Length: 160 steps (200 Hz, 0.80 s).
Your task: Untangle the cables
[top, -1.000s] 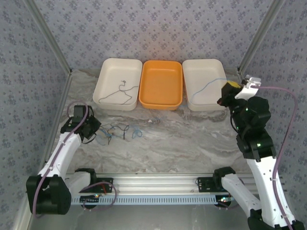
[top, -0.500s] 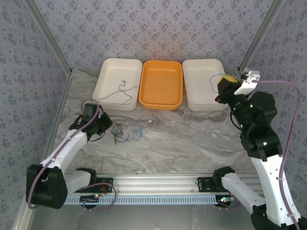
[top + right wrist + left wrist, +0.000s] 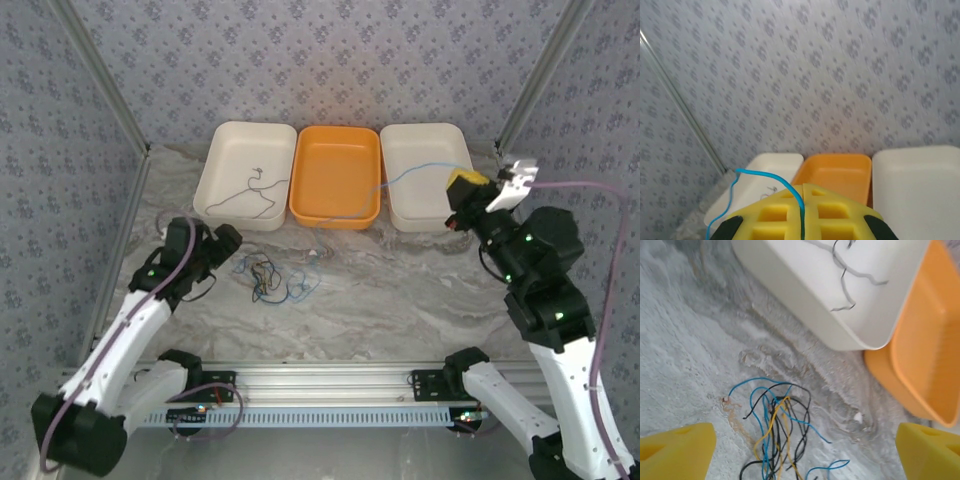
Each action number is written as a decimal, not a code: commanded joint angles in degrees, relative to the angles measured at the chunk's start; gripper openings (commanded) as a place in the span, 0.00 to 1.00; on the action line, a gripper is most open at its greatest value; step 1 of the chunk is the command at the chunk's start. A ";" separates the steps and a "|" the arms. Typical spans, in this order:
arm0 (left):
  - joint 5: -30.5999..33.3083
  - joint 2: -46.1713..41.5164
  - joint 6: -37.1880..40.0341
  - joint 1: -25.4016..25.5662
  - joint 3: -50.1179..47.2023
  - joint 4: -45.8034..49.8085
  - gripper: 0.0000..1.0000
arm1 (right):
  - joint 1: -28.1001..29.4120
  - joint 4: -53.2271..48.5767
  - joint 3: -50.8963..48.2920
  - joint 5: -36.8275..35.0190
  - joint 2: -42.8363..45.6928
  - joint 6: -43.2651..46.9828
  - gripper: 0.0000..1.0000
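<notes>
A marble-patterned table carries three trays in a row along its far edge. The right gripper, raised near the far right corner, is clamped on one blue cable. That cable runs from the closed jaws leftward over the right white tray and the front corner of the orange tray. From there it runs down toward the tangle of cables on the left half of the table, between the trays and the near edge. The left gripper hangs over that tangle with its yellow fingertips spread wide and nothing between them. We judge the step in hand to be drawing the blue cable clear of the knot. To do it well, we would lower the left gripper and pin the black, blue and tan strands to the table before the right arm pulls. We would then pull slowly along the line of the cable, so the bundle is not dragged toward the trays. As for the containers, the left white tray holds one dark grey cable, lying bent on its floor, and the orange tray looks empty. The blue cable crosses the right white tray, but the strand is so thin that we cannot tell whether it touches the tray or hangs above it.
</notes>
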State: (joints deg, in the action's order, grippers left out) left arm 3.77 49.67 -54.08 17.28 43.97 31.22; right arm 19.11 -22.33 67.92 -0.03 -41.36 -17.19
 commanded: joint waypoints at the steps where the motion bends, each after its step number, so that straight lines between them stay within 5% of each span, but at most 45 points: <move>1: 2.17 -1.65 -0.44 0.63 3.01 10.24 0.93 | -0.18 -2.39 -8.76 -3.98 2.67 -0.80 0.00; 34: -0.38 -4.90 -4.32 5.96 0.56 9.57 0.81 | -2.27 -6.03 -22.26 -11.55 4.36 -3.03 0.00; 85: 5.16 -1.07 -7.33 29.14 -3.47 -0.79 0.56 | -8.96 -5.42 -29.41 -13.00 1.61 -5.52 0.00; 108: 8.76 7.96 -4.67 39.01 -1.36 -2.89 0.57 | -10.03 -5.07 -29.27 -13.41 1.14 -4.93 0.00; 130: 9.68 18.67 -3.78 43.20 3.43 -2.85 0.61 | -11.24 -5.27 -28.41 -14.02 0.44 -3.97 0.00; 160: 10.50 30.04 -18.03 45.87 8.43 -3.17 0.73 | -12.27 -4.49 -27.93 -12.54 0.23 -3.64 0.00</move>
State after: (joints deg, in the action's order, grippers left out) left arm 11.55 74.26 -61.54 61.54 48.21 29.36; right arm 7.51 -28.08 38.30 -12.27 -41.28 -21.41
